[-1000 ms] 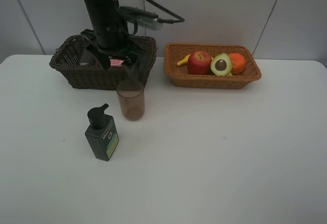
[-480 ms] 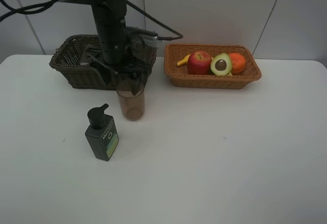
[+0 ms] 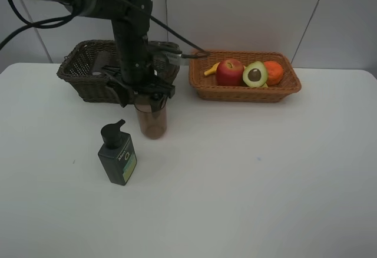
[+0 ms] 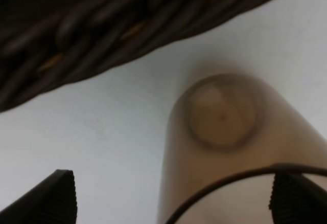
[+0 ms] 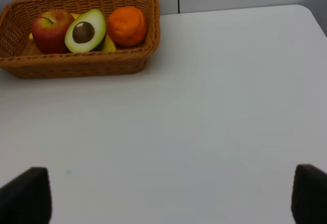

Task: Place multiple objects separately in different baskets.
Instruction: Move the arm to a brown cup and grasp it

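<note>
- the translucent brownish-pink plastic cup [image 3: 151, 121] stands upright on the white table [image 3: 247, 175], just in front of the dark brown woven wicker basket [image 3: 82, 72], with its base showing through the wall.
- the left gripper [image 3: 140, 95] hangs right over the cup's rim, jaws spread wide — gripping nothing.
- the dark green pump bottle with a black nozzle [image 3: 117, 153] stands near the cup, closer to the front edge.
- the light orange-tan shallow wicker basket [image 3: 244, 90] holds a red apple [image 3: 230, 72], a halved avocado with its brown pit [image 3: 254, 74], an orange [image 3: 273, 72] and a yellow banana [image 3: 211, 69].
- the left wrist view looks straight down into the cup [image 4: 225, 132], fingertips [image 4: 48, 198] on either side of its wall, the dark weave close beside it.
- the right wrist view shows the fruit basket [image 5: 76, 65] far from its wide-open gripper [image 5: 168, 193] — an arm the high camera misses entirely.
</note>
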`<state>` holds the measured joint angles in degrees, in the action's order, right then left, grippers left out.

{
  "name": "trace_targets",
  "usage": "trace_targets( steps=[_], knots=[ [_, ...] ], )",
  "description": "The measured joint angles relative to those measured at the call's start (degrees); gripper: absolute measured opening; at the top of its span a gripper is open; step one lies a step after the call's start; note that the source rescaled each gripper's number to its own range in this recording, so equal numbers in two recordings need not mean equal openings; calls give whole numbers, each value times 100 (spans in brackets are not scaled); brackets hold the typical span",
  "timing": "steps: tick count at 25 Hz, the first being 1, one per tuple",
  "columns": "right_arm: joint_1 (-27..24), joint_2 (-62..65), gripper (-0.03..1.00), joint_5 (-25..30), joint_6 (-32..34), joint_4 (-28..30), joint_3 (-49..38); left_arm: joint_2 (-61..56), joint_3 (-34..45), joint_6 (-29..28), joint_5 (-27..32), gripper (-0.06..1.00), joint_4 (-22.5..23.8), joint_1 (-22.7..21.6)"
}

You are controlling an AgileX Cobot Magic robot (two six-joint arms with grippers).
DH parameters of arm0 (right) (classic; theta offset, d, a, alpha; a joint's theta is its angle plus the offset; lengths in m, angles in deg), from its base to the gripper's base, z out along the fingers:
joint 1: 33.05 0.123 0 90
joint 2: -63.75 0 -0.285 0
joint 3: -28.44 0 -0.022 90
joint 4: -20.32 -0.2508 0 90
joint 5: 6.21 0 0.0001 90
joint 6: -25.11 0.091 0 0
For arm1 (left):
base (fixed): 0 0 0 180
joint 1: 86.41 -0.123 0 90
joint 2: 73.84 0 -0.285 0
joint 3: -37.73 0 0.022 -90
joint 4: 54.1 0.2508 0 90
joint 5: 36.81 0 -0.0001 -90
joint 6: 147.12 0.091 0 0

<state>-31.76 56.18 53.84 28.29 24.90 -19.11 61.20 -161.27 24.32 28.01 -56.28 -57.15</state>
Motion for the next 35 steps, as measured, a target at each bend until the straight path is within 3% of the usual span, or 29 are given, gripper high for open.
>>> trace_targets(
  steps=[10, 13, 15, 21, 22, 35],
  knots=[
    [0, 0, 100, 0, 0, 0, 0, 75, 0, 0, -36, 100, 0, -74],
    [0, 0, 100, 0, 0, 0, 0, 75, 0, 0, -48, 92, 0, -74],
    [0, 0, 100, 0, 0, 0, 0, 75, 0, 0, -108, 77, -8, -74],
    [0, 0, 100, 0, 0, 0, 0, 75, 0, 0, -232, 4, -135, -74],
    [0, 0, 100, 0, 0, 0, 0, 75, 0, 0, -249, 0, -148, -74],
    [0, 0, 100, 0, 0, 0, -5, 75, 0, 0, -300, 0, -279, -74]
  ],
)
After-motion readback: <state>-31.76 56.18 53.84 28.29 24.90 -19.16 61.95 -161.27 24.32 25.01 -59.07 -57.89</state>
